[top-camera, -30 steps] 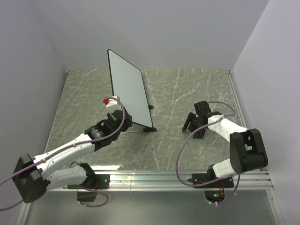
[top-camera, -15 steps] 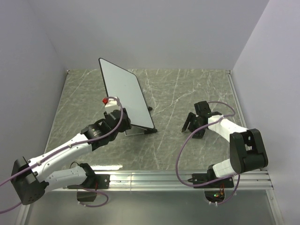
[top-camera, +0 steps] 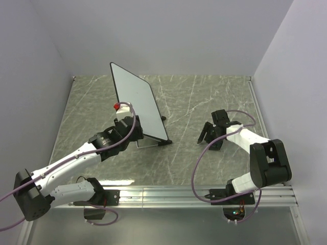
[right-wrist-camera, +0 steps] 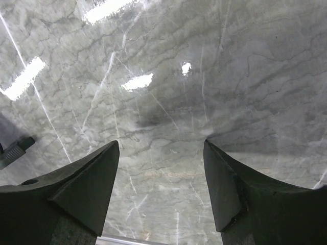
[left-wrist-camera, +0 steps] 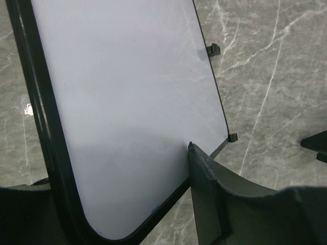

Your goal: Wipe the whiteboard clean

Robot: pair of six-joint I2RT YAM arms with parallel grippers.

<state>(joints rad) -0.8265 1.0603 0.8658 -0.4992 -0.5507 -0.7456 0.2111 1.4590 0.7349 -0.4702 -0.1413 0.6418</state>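
since half a second ago, we see the whiteboard (top-camera: pixel 137 106) tip slightly more upright. our left gripper (left-wrist-camera: pixel 120 204) is closing around its lower black rim. it stands tilted at left-centre of the marble table (top-camera: pixel 204 102); our right gripper (right-wrist-camera: pixel 161 178) rests spread wide, holding nothing.

light: bright, even | glare: patches on table (right-wrist-camera: pixel 135 81) | shadow: soft under fingers (right-wrist-camera: pixel 92 189) | focus: sharp

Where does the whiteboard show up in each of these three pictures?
Top external: the whiteboard stands tilted, left of centre, by the left gripper.
Left wrist: it fills the upper left, a finger at its lower edge.
Right wrist: only its black foot shows, at the left edge.
Shared landmark: the board's black foot.
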